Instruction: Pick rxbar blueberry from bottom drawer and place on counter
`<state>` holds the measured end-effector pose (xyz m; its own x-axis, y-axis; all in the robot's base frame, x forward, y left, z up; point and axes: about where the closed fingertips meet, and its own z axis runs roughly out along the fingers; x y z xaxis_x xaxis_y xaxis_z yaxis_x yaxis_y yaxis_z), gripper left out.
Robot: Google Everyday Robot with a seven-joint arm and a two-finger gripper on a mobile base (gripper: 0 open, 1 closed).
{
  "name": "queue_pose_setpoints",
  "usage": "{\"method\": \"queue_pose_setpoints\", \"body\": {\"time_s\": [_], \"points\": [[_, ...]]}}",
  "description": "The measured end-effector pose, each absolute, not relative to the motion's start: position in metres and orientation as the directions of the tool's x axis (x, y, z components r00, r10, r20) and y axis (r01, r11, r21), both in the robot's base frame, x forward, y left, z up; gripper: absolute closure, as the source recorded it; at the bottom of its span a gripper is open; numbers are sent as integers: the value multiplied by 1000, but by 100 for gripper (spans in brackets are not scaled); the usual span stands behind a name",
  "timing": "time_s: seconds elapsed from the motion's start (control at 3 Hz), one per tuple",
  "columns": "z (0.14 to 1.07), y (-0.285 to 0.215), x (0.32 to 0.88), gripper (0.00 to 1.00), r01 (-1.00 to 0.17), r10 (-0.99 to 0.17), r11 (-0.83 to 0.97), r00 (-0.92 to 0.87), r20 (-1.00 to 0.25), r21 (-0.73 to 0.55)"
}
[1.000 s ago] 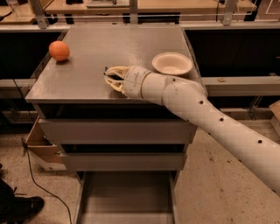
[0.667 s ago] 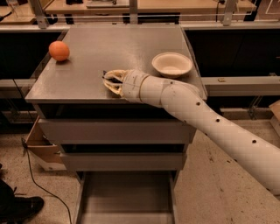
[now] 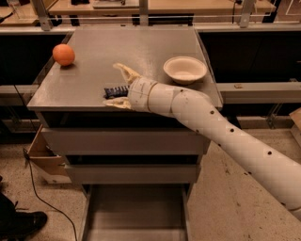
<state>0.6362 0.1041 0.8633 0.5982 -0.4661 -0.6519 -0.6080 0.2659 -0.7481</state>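
Grey and matte, the desk [image 3: 141,47] is forming the top of a three-drawer cabinet, with pale wooden tables [image 3: 155,5] running behind it. The rxbar blueberry [image 3: 115,91] is lying flat on this desk near its front edge, so the placing appears nearly complete. The tool [image 3: 112,84] is sitting low over the desk at the bar, its two fingers [image 3: 124,71] spreading wide apart, one on either side of the bar; neither seems to be pressing on the wrapper.

Handling, as a judgement: the bar is looking light and thin, fairly stiff along its length, with a slick wrapper likely to slide on the smooth top. Should it need retaking, closing across its narrow width near the middle is looking safest, since the crimped ends may fold.

Counts:
- One bar
- One cream bowl [image 3: 185,69], standing to the right, well apart from the bar
- One orange round object [image 3: 63,54], resting near the far left corner
- Three drawers: the bottom drawer [image 3: 136,209] is standing pulled out and showing only bare floor, while the two taller drawers [image 3: 124,141] are sitting shut
- One arm, carrying one tool
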Motion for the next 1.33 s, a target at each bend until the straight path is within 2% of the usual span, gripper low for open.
{"method": "queue_pose_setpoints", "body": {"time_s": [0.33, 0.67, 1.33], "points": [[866, 102, 635, 0, -610, -464, 264, 599, -653, -747], [883, 72, 634, 0, -636, -428, 298, 578, -695, -712], [929, -33, 601, 0, -635, -413, 395, 522, -746, -663]]}}
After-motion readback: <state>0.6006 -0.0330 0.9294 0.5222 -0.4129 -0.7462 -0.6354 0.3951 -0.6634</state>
